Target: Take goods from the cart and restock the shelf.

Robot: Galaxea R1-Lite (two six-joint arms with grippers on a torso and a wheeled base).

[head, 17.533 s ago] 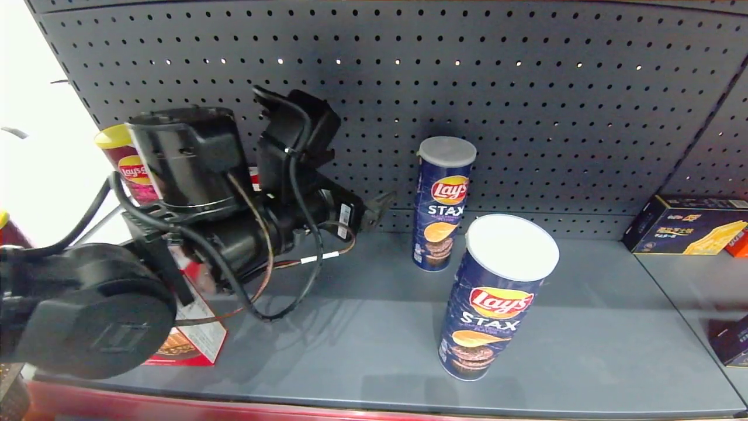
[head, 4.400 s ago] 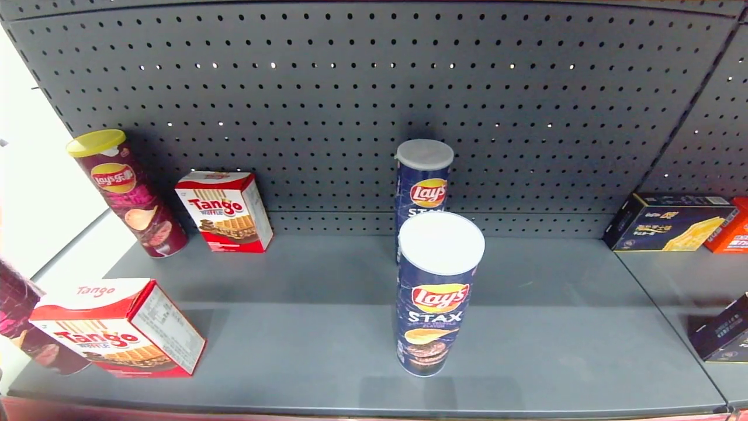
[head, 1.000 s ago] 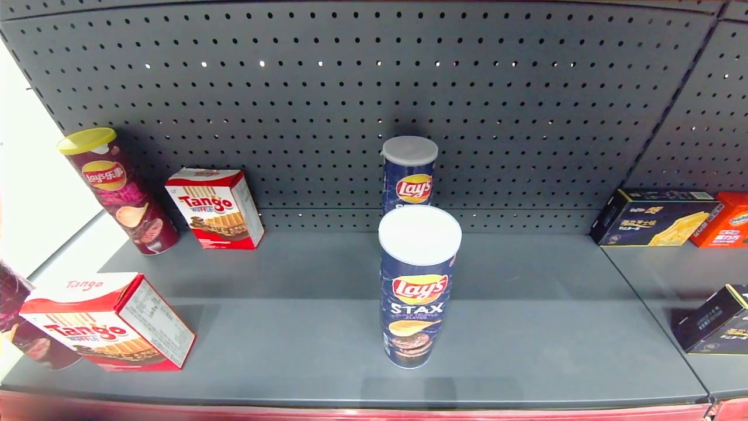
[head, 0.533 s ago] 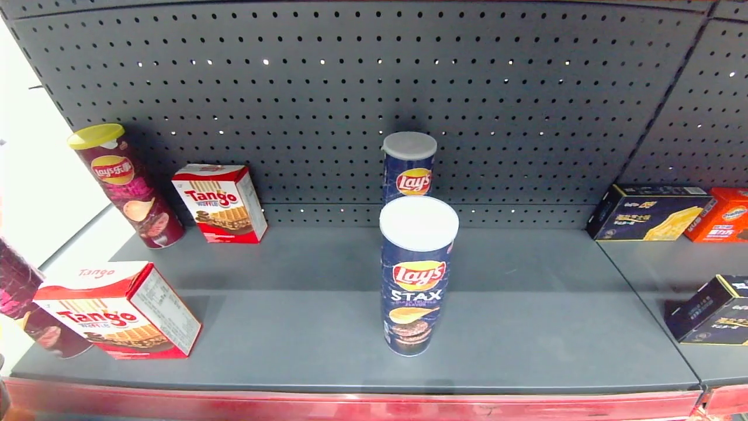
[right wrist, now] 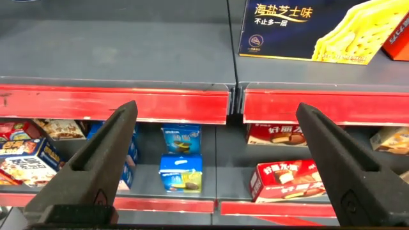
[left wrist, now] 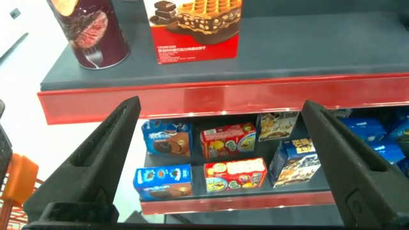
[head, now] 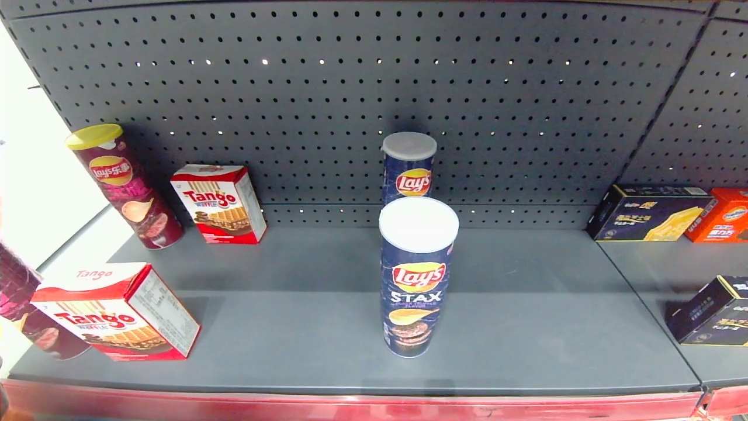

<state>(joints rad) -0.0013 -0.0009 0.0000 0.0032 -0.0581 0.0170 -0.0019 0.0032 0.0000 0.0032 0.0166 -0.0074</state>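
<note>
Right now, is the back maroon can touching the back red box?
Apart. The head view shows the pegboard between the back maroon can and the back red box, down to their bases.

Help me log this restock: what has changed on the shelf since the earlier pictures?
The left gripper, earlier out over the left end of the shelf, has pulled back and now hangs open before its red edge. The blue cans, red boxes and dark red can look unmoved; the view shifted.
</note>
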